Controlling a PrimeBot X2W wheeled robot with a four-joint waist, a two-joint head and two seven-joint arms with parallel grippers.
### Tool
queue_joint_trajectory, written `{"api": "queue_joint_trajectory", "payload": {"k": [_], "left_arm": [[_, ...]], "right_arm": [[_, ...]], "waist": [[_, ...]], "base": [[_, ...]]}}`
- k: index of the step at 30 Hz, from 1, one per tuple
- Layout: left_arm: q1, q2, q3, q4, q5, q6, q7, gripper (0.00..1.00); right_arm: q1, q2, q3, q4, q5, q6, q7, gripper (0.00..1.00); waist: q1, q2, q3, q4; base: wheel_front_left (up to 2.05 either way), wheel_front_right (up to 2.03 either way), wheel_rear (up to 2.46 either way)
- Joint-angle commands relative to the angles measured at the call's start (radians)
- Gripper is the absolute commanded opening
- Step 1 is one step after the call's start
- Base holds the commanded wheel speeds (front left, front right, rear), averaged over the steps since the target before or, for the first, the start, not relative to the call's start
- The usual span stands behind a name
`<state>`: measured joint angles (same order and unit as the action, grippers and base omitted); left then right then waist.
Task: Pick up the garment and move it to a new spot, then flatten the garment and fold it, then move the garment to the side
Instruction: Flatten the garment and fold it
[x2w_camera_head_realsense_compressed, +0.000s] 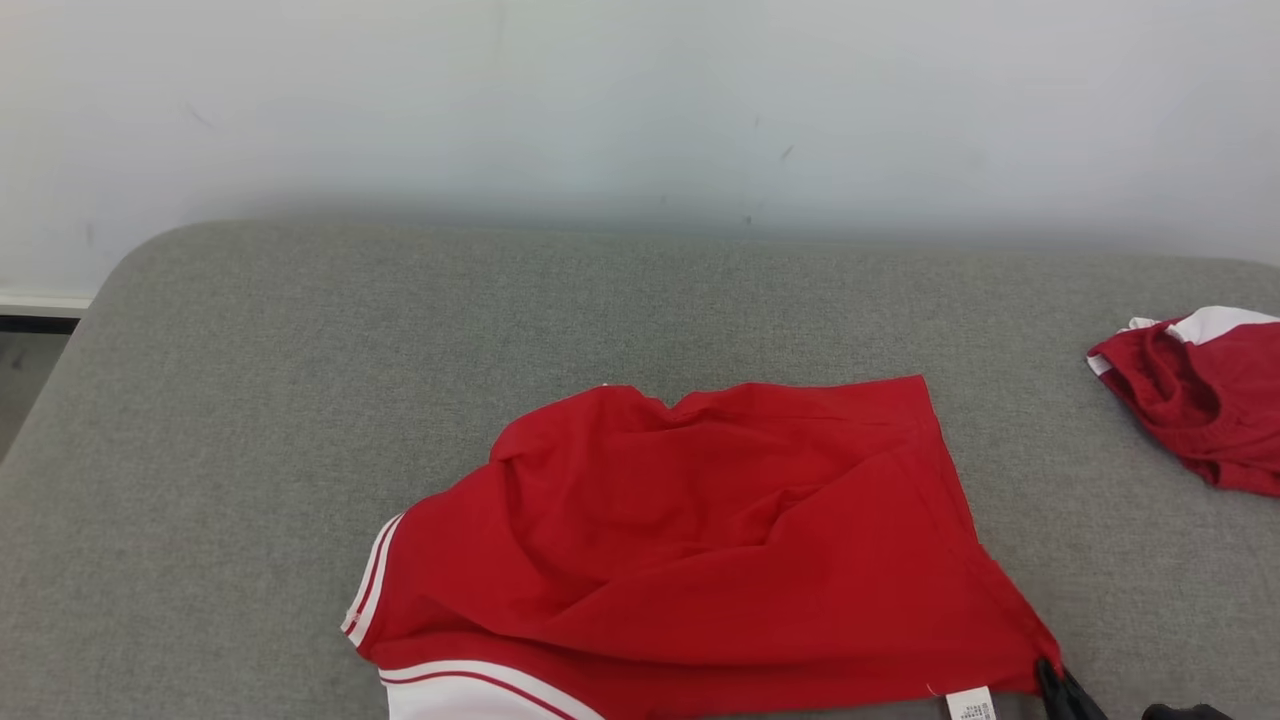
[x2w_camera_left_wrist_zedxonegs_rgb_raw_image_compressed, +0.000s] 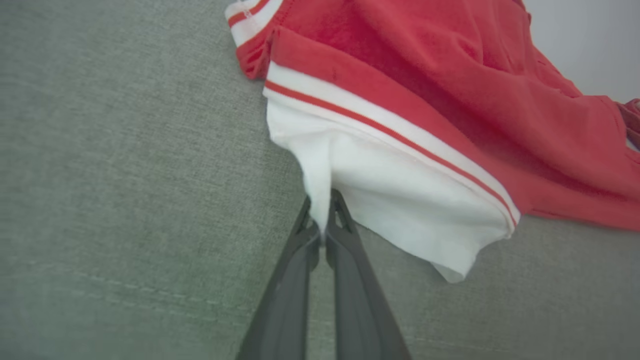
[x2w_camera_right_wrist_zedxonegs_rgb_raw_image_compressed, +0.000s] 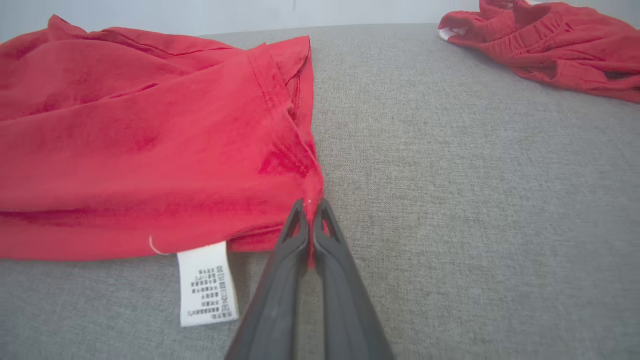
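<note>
The garment is a red shirt with white, red-striped trim, lying crumpled on the grey cushion near its front edge. In the left wrist view my left gripper is shut on a pinch of the garment's white fabric. In the right wrist view my right gripper is shut on the red corner of the garment, beside its white care label. The right gripper's dark fingertips show at the garment's lower right corner in the head view.
A second red and white piece of clothing lies bunched at the right edge of the grey cushion; it also shows far right in the right wrist view. A white wall stands behind the cushion.
</note>
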<state>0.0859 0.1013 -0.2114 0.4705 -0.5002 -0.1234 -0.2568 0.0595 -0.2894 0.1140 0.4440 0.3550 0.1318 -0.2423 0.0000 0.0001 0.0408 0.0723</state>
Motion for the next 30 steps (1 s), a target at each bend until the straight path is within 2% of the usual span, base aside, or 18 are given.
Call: {"api": "queue_joint_trajectory", "payload": {"k": [1, 9, 13, 16, 18, 22, 23, 27, 30], "left_arm": [[0.025, 0.008, 0.008, -0.026, 0.003, -0.001, -0.007, 0.00], [0.062, 0.030, 0.054, -0.197, -0.044, 0.005, -0.001, 0.00], [-0.008, 0.034, 0.057, -0.291, -0.104, -0.001, 0.056, 0.00], [-0.102, 0.058, 0.050, -0.338, -0.133, -0.003, 0.118, 0.00], [-0.195, 0.070, 0.047, -0.359, -0.157, -0.005, 0.167, 0.00], [-0.437, 0.130, 0.047, -0.355, -0.187, -0.008, 0.272, 0.00], [-0.437, 0.130, 0.047, -0.355, -0.187, -0.008, 0.272, 0.00], [-0.726, 0.155, 0.050, -0.284, -0.232, -0.007, 0.376, 0.00], [-0.952, 0.147, 0.064, -0.197, -0.265, -0.004, 0.426, 0.00]], "right_arm": [[0.027, -0.013, -0.013, -0.035, 0.004, -0.002, -0.012, 0.00], [0.083, -0.037, -0.030, -0.218, 0.018, -0.002, -0.021, 0.00], [0.047, -0.044, -0.020, -0.283, 0.047, -0.002, 0.012, 0.00], [-0.026, -0.061, 0.002, -0.314, 0.066, -0.002, 0.054, 0.00], [-0.102, -0.067, 0.014, -0.326, 0.096, -0.002, 0.089, 0.00], [-0.328, -0.083, 0.021, -0.310, 0.171, -0.002, 0.168, 0.00], [-0.328, -0.083, 0.021, -0.310, 0.171, -0.002, 0.168, 0.00], [-0.614, -0.094, 0.023, -0.213, 0.251, -0.002, 0.266, 0.00], [-0.847, -0.092, 0.034, -0.129, 0.296, -0.002, 0.326, 0.00]], "waist": [[0.0000, -0.0001, 0.002, 0.002], [0.0000, -0.0001, 0.003, 0.004], [0.0000, -0.0001, 0.007, 0.007], [0.0000, -0.0001, 0.024, 0.005], [0.0000, -0.0001, 0.045, 0.002], [0.0000, -0.0001, 0.126, -0.009], [0.0000, -0.0001, 0.126, -0.009], [0.0000, -0.0001, 0.220, -0.009], [0.0000, -0.0001, 0.296, -0.006]], "base": [[0.00, 0.00, 0.00], [0.00, 0.00, 0.00], [0.00, 0.00, 0.00], [0.00, 0.00, 0.00], [0.00, 0.00, 0.00], [0.00, 0.00, 0.00], [0.00, 0.00, 0.00], [0.00, 0.00, 0.00], [0.00, 0.00, 0.00]]}}
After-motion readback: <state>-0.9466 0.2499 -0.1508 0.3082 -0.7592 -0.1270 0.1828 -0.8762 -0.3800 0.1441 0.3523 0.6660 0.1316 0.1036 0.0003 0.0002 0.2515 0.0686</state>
